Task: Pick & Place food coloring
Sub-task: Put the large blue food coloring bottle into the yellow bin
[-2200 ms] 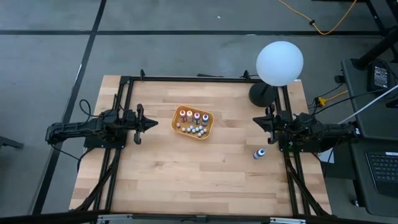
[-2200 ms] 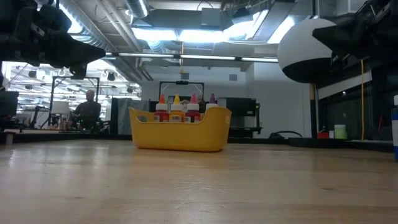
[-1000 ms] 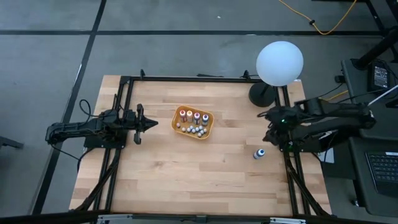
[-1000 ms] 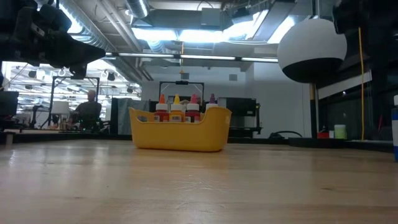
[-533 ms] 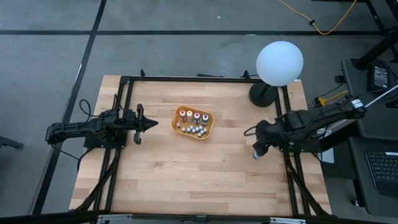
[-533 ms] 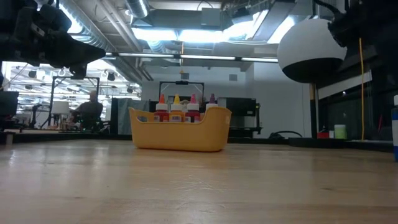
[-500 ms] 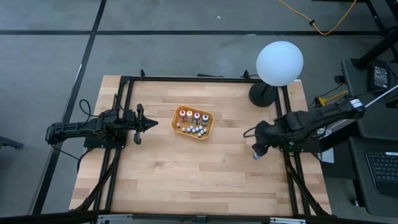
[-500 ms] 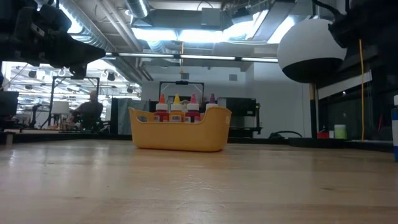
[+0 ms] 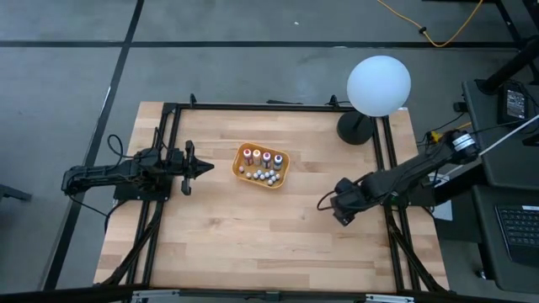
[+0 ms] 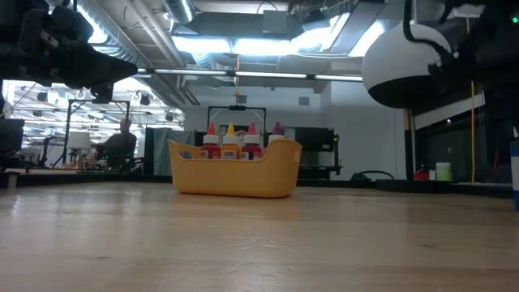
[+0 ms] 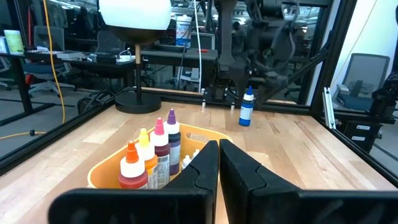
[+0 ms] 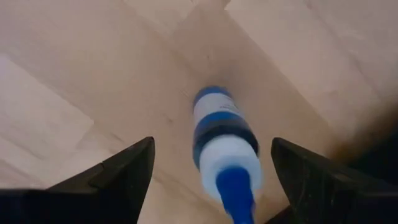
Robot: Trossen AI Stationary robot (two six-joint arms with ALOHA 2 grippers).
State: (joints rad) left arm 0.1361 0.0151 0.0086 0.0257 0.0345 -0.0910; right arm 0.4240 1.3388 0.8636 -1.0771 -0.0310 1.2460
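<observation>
Fingers spread wide on the right gripper (image 12: 211,168), straddling the blue-capped bottle (image 12: 222,140) standing right of the orange tray (image 9: 282,174) — contact unclear. Tray holds four upright food coloring bottles (image 11: 149,155) plus small loose pieces. Left gripper (image 11: 217,165) waits pressed together, left of the tray.

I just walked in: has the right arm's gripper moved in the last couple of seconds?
Yes. The right gripper has swung out from the table's right edge, away from the lamp, and now hangs open over the blue-capped bottle.
</observation>
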